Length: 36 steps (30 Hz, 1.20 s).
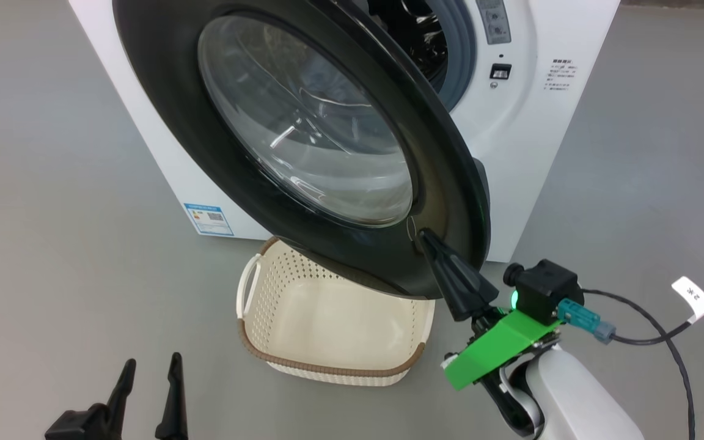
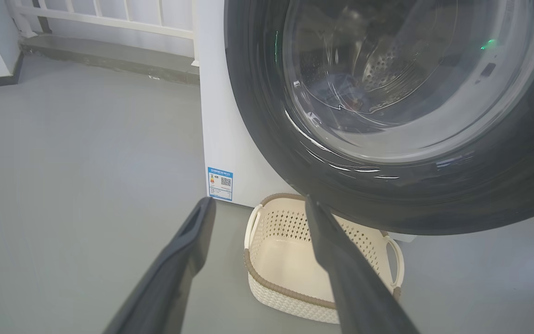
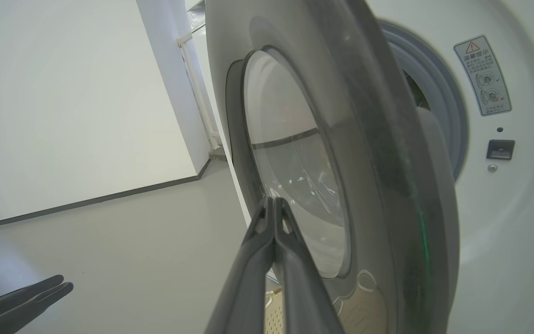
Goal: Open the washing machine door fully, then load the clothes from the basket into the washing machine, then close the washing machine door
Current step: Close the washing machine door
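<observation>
- The large round glossy black washing machine door (image 1: pixel 303 122), with its bulging clear glass window, stands partly swung out from the big white boxy front-loading washing machine (image 1: pixel 541 122). A slice of the grey-blue rubber gasket (image 1: pixel 459 55) and the dark drum mouth shows behind its edge.
- The right gripper (image 1: pixel 423 234), its two long dark fingers pressed together with nothing between them, points up with its tip in front of the lower black rim of the door's outer face, just beside the glass.
- The left gripper (image 1: pixel 151 359) hangs low over the grey floor (image 1: pixel 52 244), fingers spread wide and holding nothing, well apart from the door.
- The small cream-white perforated plastic basket (image 1: pixel 333 369) with a brown woven-look rim sits on the floor just in front of the machine, its far end beneath the door's lower edge.
- A small blue label sticker (image 1: pixel 208 219) marks the machine's front, low down near the basket.
- In the left wrist view a blurred bluish patch (image 2: pixel 341 88) shows through the glass inside the steel drum; whether it is the clothes cannot be told.
</observation>
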Available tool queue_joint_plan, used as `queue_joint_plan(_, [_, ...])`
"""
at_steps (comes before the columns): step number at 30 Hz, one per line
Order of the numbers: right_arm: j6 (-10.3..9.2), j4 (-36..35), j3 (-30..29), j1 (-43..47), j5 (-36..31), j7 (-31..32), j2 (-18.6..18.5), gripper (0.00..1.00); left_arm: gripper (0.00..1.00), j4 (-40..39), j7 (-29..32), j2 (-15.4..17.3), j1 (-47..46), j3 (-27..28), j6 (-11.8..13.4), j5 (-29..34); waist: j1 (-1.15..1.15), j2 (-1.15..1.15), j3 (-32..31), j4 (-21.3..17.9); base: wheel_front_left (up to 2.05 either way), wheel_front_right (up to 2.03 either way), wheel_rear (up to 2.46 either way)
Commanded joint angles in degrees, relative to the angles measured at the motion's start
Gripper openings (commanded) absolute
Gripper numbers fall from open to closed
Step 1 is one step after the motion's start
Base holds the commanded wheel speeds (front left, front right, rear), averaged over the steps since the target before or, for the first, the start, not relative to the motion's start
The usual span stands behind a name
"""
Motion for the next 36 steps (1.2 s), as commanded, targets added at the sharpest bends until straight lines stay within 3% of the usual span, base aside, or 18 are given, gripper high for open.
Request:
queue_joint_plan(1, [0.09,-1.0,0.7,-2.6,-0.1,-0.3,0.8,0.0,1.0,-1.3,-0.6,0.4,-2.4,1.6,-0.1,-0.7,0.0,-0.01,0.5,-0.1,0.0,0.0,0.0])
queue_joint_plan(27, [0.09,2.8,-5.9,-10.9,-7.1,-0.3,0.8,0.0,1.0,-1.4,-0.6,0.3,-6.7,-0.7,-0.1,-3.6,0.0,-0.01,8.4,0.9,0.0,0.0,0.0])
queue_joint_plan(36, [0.09,2.8,-7.9,-15.1,-8.9,-0.3,-1.0,0.0,1.0,-1.5,-0.6,0.7,-7.9,-1.2,-0.1,-4.3,0.0,-0.01,10.7,1.0,0.0,0.0,0.0])
